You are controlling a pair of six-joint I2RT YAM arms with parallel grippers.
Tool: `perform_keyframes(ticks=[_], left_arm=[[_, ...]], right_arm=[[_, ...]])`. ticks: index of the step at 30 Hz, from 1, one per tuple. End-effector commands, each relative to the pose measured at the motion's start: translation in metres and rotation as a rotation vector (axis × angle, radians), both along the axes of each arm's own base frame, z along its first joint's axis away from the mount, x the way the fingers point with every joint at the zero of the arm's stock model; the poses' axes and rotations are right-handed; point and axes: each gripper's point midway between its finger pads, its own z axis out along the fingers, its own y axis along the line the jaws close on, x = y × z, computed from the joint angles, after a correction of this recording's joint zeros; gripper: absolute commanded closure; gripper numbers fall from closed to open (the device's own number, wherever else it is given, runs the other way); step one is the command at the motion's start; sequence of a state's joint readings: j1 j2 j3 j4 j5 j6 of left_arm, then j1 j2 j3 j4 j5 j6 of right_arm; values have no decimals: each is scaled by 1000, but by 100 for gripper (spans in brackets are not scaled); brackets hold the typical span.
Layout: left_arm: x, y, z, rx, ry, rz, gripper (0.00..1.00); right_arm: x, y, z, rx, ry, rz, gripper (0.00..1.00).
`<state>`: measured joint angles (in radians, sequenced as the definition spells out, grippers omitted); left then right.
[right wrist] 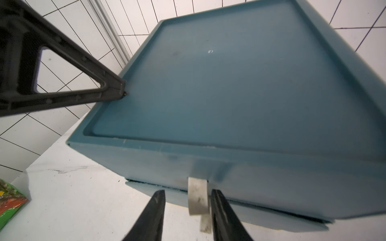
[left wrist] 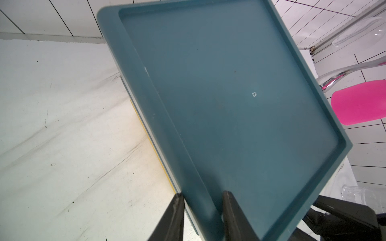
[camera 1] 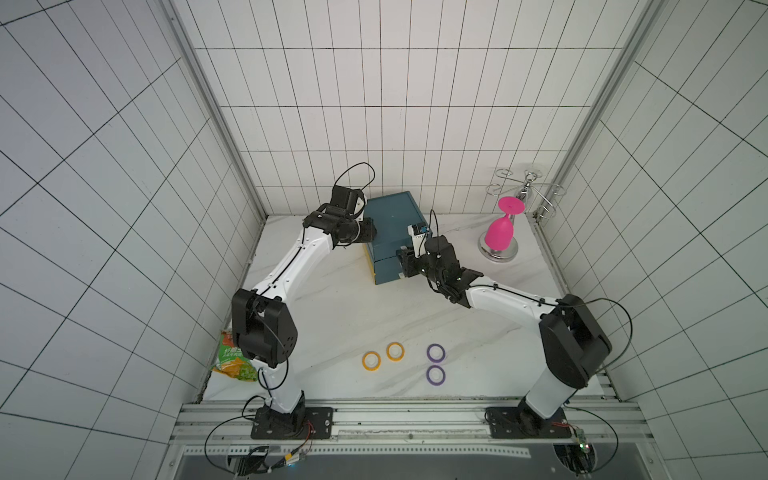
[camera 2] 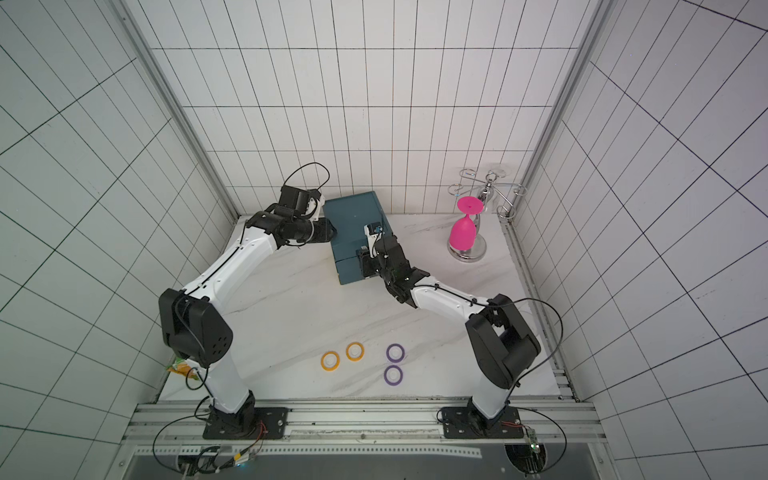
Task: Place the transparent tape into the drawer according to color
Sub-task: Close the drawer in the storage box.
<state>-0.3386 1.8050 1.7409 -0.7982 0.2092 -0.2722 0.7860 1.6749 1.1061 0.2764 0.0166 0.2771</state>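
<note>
Two orange-yellow rings of transparent tape (camera 1: 371,360) (camera 1: 395,351) and two purple ones (camera 1: 436,353) (camera 1: 436,375) lie flat near the table's front, far from both arms. The teal cabinet (camera 1: 390,220) stands at the back. My left gripper (left wrist: 203,193) is shut across the raised rim on its left side. My right gripper (right wrist: 187,192) is open at the cabinet's front. The top drawer's (right wrist: 271,179) white pull tab (right wrist: 198,194) hangs between the fingers, close beside one and apart from the other. Both drawer fronts look closed or nearly so.
A pink goblet (camera 1: 503,232) hangs upside down on a chrome rack (camera 1: 525,191) at the back right. A green snack bag (camera 1: 235,357) lies at the left edge behind the left arm's elbow. Tiled walls enclose the table on three sides.
</note>
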Motion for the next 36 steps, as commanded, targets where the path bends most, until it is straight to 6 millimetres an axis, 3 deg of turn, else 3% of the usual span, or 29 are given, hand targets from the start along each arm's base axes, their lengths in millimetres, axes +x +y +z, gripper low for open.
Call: perform_keyframes(ticks=[1,7,11,21,36], left_arm=[[-10,-5,-19,16,72,-44,66],[-10,-4,-19,18,73,-43,67],[-10,-4,-20,19,74,-44,67],[-11,-3,-19,20,74,-45,69],[-11,-4,-21,21,78,-49,71]], right_arm=[[-17,-5,-2,69,55,1,55],[-37,-4,-22,166,180,37,48],[-41,0,-30,262,259,43,47],[-18,-1,-46,476,390,7,48],[-2,-10,-61,557,463,-55,51]])
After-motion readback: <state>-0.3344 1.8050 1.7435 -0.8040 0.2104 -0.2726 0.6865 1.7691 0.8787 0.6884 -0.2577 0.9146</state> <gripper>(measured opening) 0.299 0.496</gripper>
